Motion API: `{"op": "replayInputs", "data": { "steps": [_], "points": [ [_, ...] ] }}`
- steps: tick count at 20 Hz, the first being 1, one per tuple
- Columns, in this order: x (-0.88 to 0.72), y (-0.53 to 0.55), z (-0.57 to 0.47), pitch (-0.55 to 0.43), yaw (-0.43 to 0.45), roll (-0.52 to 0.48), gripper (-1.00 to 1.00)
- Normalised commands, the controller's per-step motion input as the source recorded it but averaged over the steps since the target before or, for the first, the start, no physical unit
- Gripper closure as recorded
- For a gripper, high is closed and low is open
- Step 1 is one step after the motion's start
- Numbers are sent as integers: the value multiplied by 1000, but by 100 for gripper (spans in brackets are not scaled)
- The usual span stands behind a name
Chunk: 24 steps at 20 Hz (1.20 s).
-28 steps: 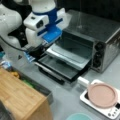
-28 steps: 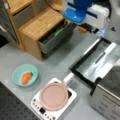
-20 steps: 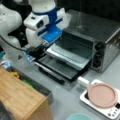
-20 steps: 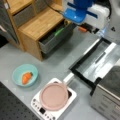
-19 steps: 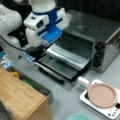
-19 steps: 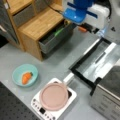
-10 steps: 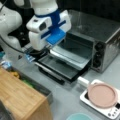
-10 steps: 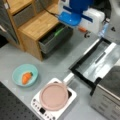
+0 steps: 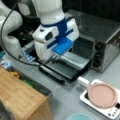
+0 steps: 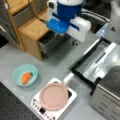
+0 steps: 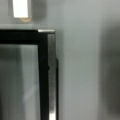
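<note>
While the tool [image 9: 55, 58] hangs over the oven door [image 9: 65, 67], its spread unclear, a grey surface [image 10: 53, 58] surrounds the oven [image 9: 100, 40].

My arm [image 9: 48, 12] is glossy white, rounded, with a blue band above a boxy white wrist block [image 9: 53, 40] bearing blue stripes and a flat blue plate [image 10: 58, 26]. A black cable [image 9: 5, 25] loops past my white base joints [image 9: 10, 32].

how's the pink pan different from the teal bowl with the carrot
The pink pan sits on the white cooktop and has a white handle; the teal bowl rests directly on the grey counter. The pan looks empty, while the bowl holds a carrot. Both are round.
</note>
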Motion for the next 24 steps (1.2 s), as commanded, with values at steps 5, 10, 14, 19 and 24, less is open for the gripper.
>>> {"op": "replayInputs", "data": {
  "steps": [5, 10, 14, 19, 24],
  "points": [
    [517, -168, 229, 303, 64, 12, -100],
    [459, -321, 117, 326, 124, 53, -100],
    [430, -448, 90, 310, 167, 94, -100],
    [412, -383, 175, 307, 114, 50, -100],
    [419, -257, 198, 309, 83, 13, -100]
  ]
}}
